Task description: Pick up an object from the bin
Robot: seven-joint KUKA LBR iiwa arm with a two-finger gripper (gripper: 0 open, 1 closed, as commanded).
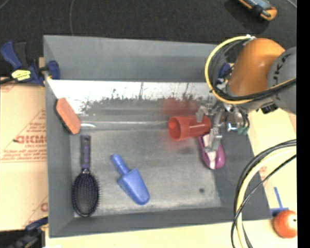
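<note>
The arm (288, 81) comes in over the bin's (129, 61) right wall near the far right corner, its wrist under an orange cover (256, 66) ringed by a looped cable. From the wrist it points down and toward the bin's middle, and the pincer (215, 136) hangs low by the right wall, about halfway between the far and near walls.

A red cup (186, 128) lies on its side just left of the pincer, its right end reaching up to it. A purple thing (215, 159) with a pale patch lies directly on the near side of the pincer, close to the right wall, and its top end is tucked under the pincer.

Whether the pincer is open or closed I cannot tell, nor whether it has hold of the cup or the purple thing. The wrist's hardware crowds that spot and the cup's outline is smeared.

Well apart from these, a blue scoop (132, 184) lies near the near wall. A black brush (86, 192) fills the near left corner, and an orange block (68, 115) leans on the left wall.
</note>
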